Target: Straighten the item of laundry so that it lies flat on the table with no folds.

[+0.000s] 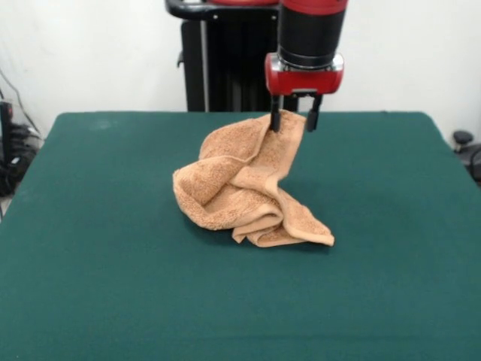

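Observation:
The orange-tan terry towel [244,188] is crumpled in the middle of the dark green table [90,263]. Its upper corner is lifted off the cloth while the rest lies bunched in folds, with one corner spread toward the front right. My gripper [294,120] hangs from the red and black arm above the towel's far side. Its two dark fingers [276,120] are closed on the towel's raised top edge and hold it up.
The black pedestal [225,60] stands behind the table's far edge. Dark cables and gear [11,150] sit off the left side, and a black object [462,139] sits off the right. Green cloth surrounds the towel on all sides.

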`<move>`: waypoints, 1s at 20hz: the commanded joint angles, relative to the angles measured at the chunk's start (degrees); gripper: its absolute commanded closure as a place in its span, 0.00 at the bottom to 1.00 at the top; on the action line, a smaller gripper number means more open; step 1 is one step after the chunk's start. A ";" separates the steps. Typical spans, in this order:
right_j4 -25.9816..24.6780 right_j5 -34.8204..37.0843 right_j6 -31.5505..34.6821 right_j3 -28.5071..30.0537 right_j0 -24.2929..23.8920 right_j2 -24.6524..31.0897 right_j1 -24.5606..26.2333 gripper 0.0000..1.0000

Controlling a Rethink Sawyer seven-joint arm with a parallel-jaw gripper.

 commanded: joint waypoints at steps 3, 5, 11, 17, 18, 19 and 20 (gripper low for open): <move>-2.17 -5.51 7.28 4.18 1.76 4.31 2.31 0.00; -2.00 -5.95 7.52 4.24 1.85 4.27 2.52 0.00; -1.87 -6.29 7.50 4.14 2.06 4.15 2.55 0.00; -2.02 -6.67 7.20 4.10 1.98 4.19 2.56 0.00; -2.00 -6.63 7.30 4.09 2.07 4.06 2.51 0.00; -2.08 -6.66 7.28 3.99 2.12 3.95 2.51 0.00; -2.13 -6.56 7.22 3.93 2.16 3.87 2.49 0.00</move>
